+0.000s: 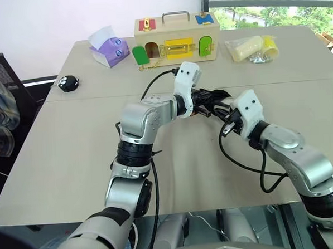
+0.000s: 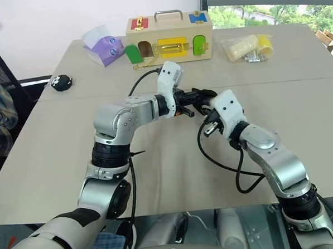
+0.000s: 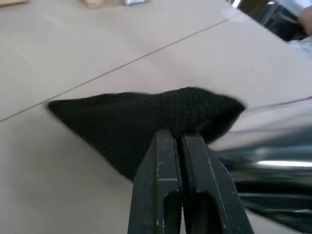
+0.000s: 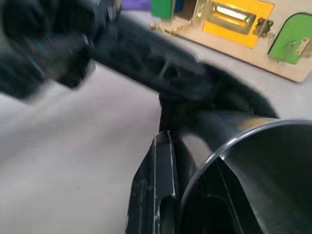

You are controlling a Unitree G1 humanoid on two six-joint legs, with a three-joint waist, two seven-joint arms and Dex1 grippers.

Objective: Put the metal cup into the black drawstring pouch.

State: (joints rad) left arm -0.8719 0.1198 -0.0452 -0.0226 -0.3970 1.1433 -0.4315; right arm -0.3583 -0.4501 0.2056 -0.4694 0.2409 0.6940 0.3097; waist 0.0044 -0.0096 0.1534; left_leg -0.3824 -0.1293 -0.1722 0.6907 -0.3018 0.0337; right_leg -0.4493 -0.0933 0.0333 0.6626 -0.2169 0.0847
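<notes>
Centrally, above the middle of the pale beige surface (image 1: 73, 163), the shiny silver steel cup (image 4: 253, 175) and the small soft black fabric drawstring pouch (image 3: 146, 122) meet between the two arms. In the right wrist view the cup's round rim and dark hollow sit right against the right gripper (image 4: 168, 146), whose black fingers (image 4: 156, 190) are drawn narrow on the cup's wall, one outside the rim. In the left wrist view the left gripper (image 3: 180, 139) has its fingers (image 3: 163, 180) pressed together on the edge of the black knitted pouch, with the cup's bright side just beside it. How far the cup has entered the pouch cannot be told. Both things are held clear of the surface.

At the far edge stands a pale wooden latch box with a metal handle (image 1: 176, 37); its front carries green, yellow, red and blue panels with brass catches, and no writing on it can be read. Beside it lies a purple and white tissue pack (image 1: 109, 49), and on the other side a clear bag with pale yellow contents (image 1: 252, 48). Near the left edge rests a small black round thing with white dots (image 1: 68, 83). No brand or label is legible anywhere.
</notes>
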